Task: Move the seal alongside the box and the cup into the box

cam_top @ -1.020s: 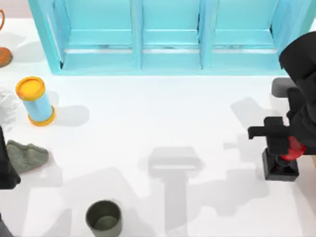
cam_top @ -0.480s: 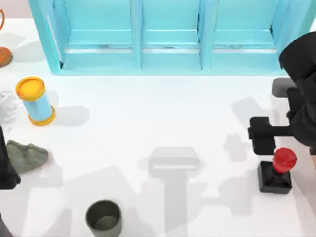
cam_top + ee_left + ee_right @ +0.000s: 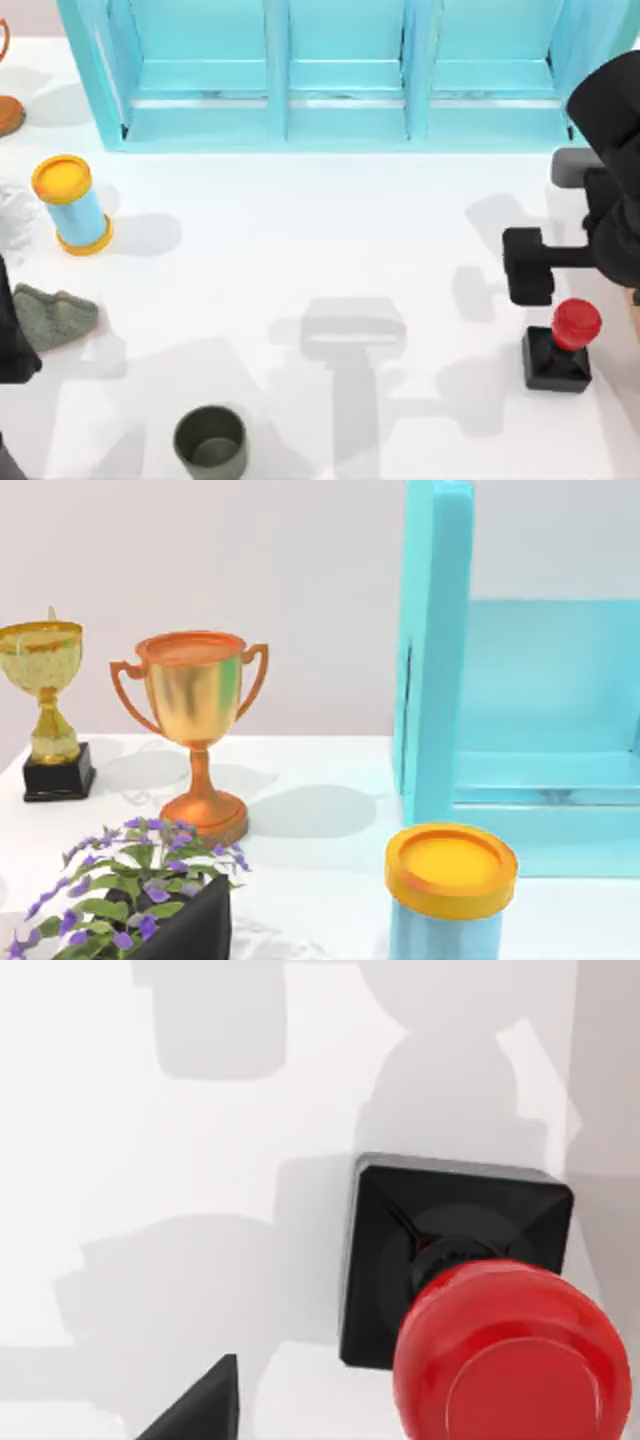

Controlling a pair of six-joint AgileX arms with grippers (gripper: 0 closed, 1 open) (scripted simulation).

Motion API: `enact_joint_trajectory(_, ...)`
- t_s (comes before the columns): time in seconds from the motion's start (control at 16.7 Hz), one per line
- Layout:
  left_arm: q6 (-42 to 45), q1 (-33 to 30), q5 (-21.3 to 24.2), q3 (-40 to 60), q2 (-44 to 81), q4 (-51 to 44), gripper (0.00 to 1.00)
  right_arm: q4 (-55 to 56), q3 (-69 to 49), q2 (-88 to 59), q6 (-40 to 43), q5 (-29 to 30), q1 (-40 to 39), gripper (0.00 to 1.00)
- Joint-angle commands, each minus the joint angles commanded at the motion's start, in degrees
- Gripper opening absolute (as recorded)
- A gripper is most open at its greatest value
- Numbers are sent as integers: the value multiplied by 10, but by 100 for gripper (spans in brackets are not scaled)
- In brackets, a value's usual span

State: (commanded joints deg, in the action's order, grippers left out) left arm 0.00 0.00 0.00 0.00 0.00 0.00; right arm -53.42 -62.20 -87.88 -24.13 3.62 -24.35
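Right gripper (image 3: 533,268) hangs near the table's right edge – can't tell its finger state – just behind the upright black-based, red-knobbed seal (image 3: 560,346); open tabletop stretches left.

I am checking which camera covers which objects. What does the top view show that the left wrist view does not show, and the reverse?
Top view alone: the seal standing on the table at the right, the right gripper just behind it and apart from it, the cup near the front edge, and a grey-green cloth.

Left wrist view alone: a gold trophy and a purple-flowered plant.

Both: the turquoise shelf, the blue cylinder with yellow ends and the copper trophy.
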Motion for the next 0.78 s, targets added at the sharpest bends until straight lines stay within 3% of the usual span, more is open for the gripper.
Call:
enact_joint_trajectory(0.42, 0, 0, 0, 0, 0, 0, 100, -178, -168, 8, 1, 0, 3, 100)
enact_joint_trajectory(0.78, 0, 0, 0, 0, 0, 0, 100, -204, -193, 9, 2, 0, 3, 100)
